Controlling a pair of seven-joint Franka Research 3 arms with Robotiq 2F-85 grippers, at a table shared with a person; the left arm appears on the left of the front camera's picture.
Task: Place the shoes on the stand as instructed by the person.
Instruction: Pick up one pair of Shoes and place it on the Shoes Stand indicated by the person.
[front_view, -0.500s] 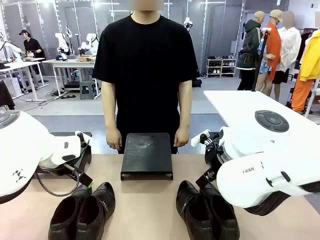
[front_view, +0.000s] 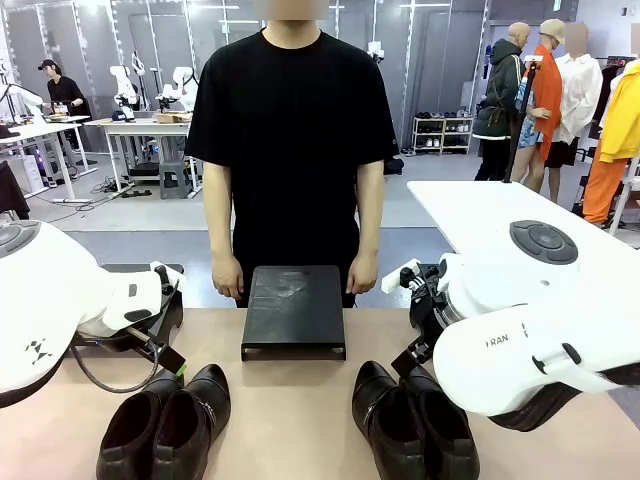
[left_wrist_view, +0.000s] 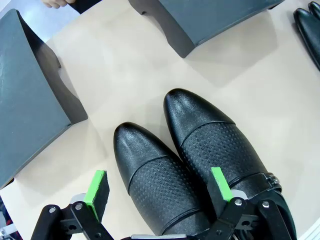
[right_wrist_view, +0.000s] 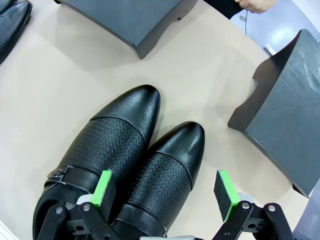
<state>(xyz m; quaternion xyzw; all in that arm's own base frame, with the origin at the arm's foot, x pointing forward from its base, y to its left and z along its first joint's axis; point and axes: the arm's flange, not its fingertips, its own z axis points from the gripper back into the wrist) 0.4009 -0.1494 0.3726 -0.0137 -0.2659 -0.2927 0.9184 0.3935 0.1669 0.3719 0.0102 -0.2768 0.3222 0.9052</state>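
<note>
Only lettering I can read is FRAN on my right arm (front_view: 500, 340). Shoes sit on my side of the stand (front_view: 293, 310), left pair (front_view: 165, 425) and right pair (front_view: 415, 420). The wrist cams add dotted leather, plus left gripper (left_wrist_view: 159, 186) and right gripper (right_wrist_view: 164, 190) spread wide, each straddling one shoe, gripping nothing

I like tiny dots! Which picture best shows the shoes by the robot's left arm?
The left wrist view: the left pair of shoes sits close up, dots plain, under the open left claw. The front view shows it smaller, dots lost. The right wrist view catches its toes at a corner.
</note>
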